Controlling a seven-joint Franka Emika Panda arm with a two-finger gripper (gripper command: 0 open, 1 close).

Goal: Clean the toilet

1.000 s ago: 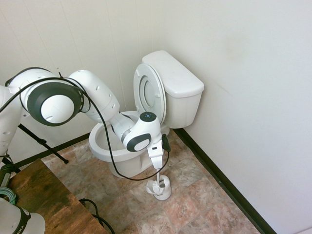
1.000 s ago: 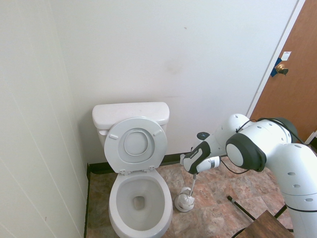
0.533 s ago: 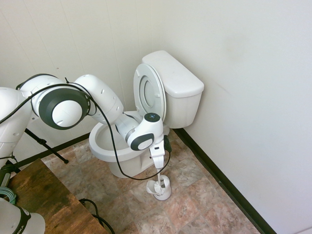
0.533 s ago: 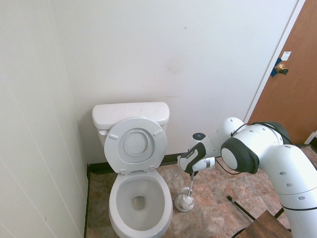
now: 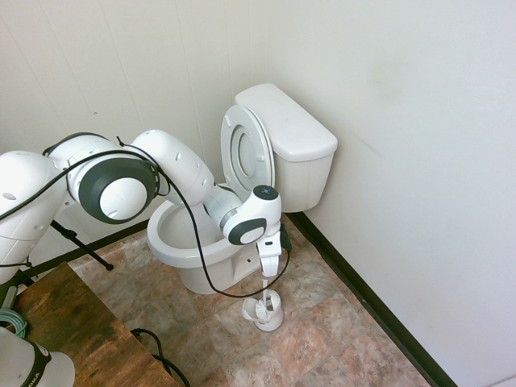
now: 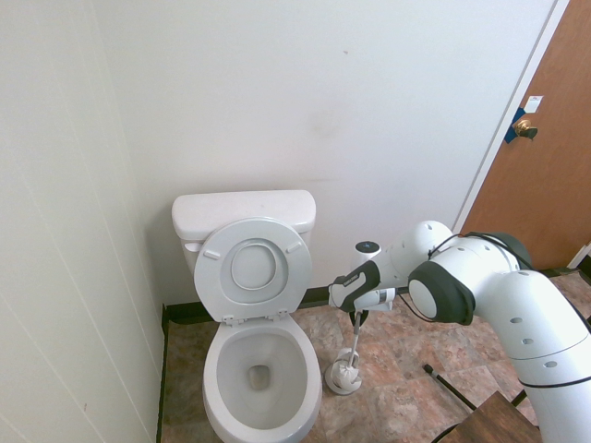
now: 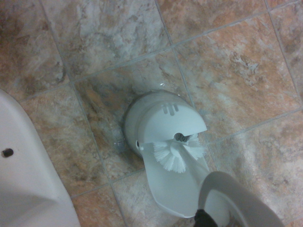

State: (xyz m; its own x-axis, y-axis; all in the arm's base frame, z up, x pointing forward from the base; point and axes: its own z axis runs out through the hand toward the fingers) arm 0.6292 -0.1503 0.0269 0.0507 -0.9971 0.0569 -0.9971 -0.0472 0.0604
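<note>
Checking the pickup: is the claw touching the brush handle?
Touching. The second exterior view shows the claw shut on the top of the brush handle; first exterior view agrees.

Brown stone-tile floor (image 5: 322, 322), white toilet (image 6: 259, 369) standing on it, small brush holder (image 5: 264, 310) just beside

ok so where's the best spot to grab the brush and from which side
Take the brush by the top end of its thin handle, coming straight down from above. The handle stands nearly upright with its head at the holder on the floor, and the toilet crowds one side, so above is the free way in. The hand is shut on that top end.
</note>
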